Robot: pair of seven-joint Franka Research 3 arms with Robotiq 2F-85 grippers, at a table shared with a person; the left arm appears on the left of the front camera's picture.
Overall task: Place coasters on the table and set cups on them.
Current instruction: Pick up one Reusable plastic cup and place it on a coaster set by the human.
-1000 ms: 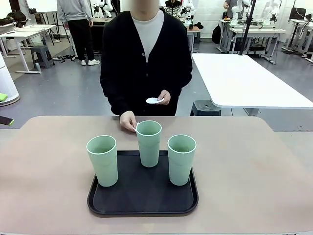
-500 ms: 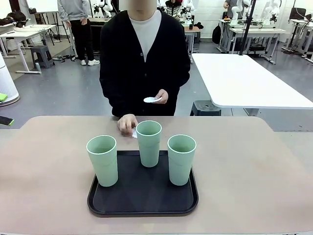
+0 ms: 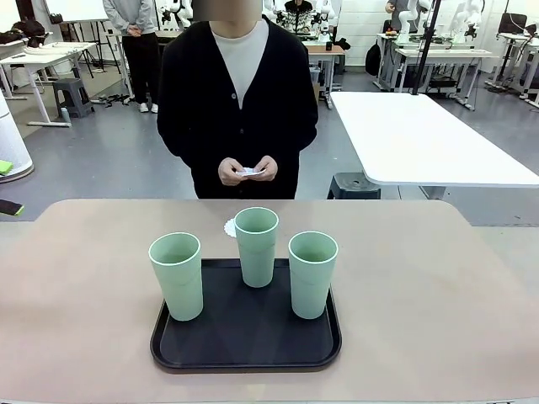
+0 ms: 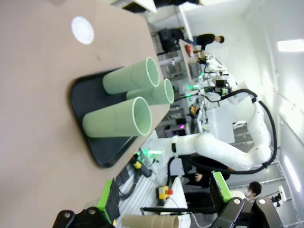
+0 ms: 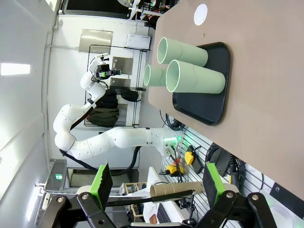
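Three mint-green cups stand on a black tray (image 3: 253,345): the left cup (image 3: 177,275), the middle cup (image 3: 256,246) and the right cup (image 3: 312,274). One white lacy coaster (image 3: 228,227) lies on the table (image 3: 438,295) just behind the middle cup, partly hidden by it. The person at the far side holds more white coasters (image 3: 248,172) in both hands at the waist. My left gripper (image 4: 164,204) is open and high above the table, far from the cups (image 4: 118,121) and the coaster (image 4: 82,30). My right gripper (image 5: 156,185) is open too, well away from the cups (image 5: 194,77) and the coaster (image 5: 201,14).
The tray (image 5: 209,109) sits mid-table near the robot's side. Bare tabletop lies left, right and behind it. A white table (image 3: 421,135) stands beyond the far right corner. The other arm (image 4: 223,147) shows far off.
The person's hand left a coaster on the table behind the middle cup and drew back. Both hands now meet at the waist around the remaining coasters. Cups and grippers have not moved.
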